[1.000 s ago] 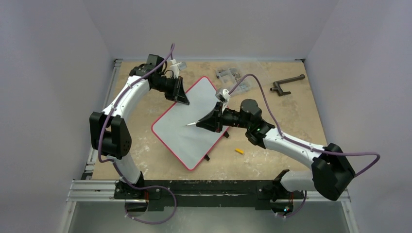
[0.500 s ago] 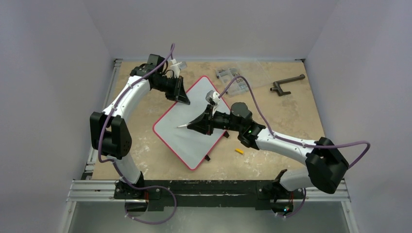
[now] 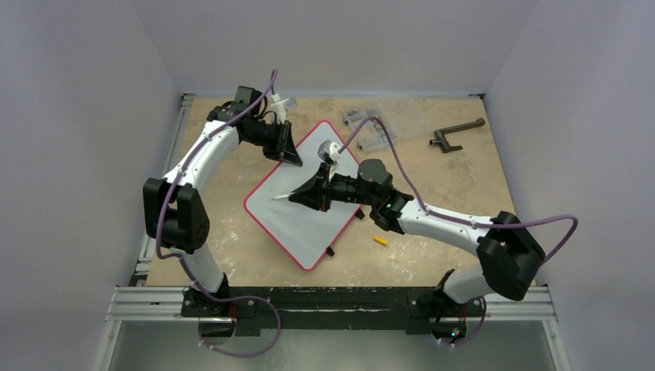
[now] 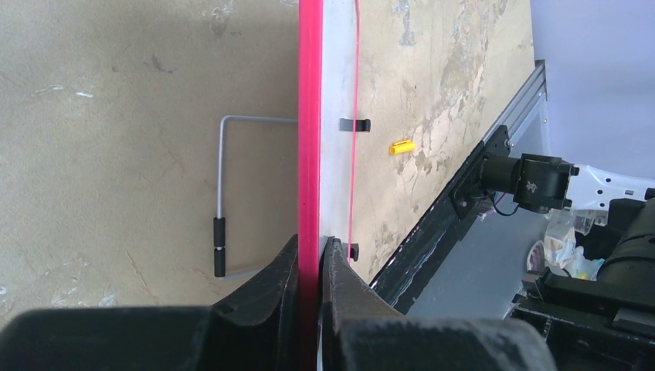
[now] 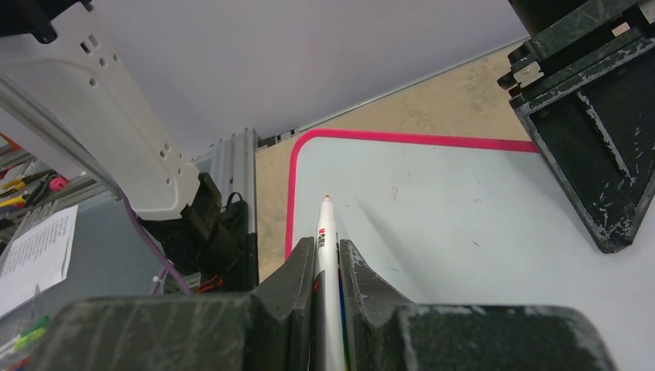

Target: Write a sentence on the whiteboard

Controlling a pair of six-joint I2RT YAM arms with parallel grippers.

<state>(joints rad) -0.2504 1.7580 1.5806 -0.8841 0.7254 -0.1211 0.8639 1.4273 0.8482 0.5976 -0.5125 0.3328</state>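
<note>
The whiteboard (image 3: 297, 228), white with a red rim, lies slantwise on the table. My left gripper (image 3: 294, 159) is shut on its far left edge; in the left wrist view the jaws (image 4: 313, 247) clamp the red rim (image 4: 310, 116). My right gripper (image 3: 297, 195) is shut on a white marker (image 5: 326, 232) with an orange tip (image 3: 275, 199), which points at the board's left part near the rim (image 5: 292, 201). Whether the tip touches the board I cannot tell. No sentence is to be seen; the board surface (image 5: 432, 201) shows only small specks.
A yellow marker cap (image 3: 379, 240) lies on the table right of the board. A clear plastic parts box (image 3: 378, 124) and a dark handle-shaped tool (image 3: 456, 135) sit at the back right. A grey bent wire with a black grip (image 4: 220, 193) lies beside the board's edge.
My right arm has carried the marker leftward across the board, its tip going from the middle to near the left rim. The left gripper and board have not moved.
</note>
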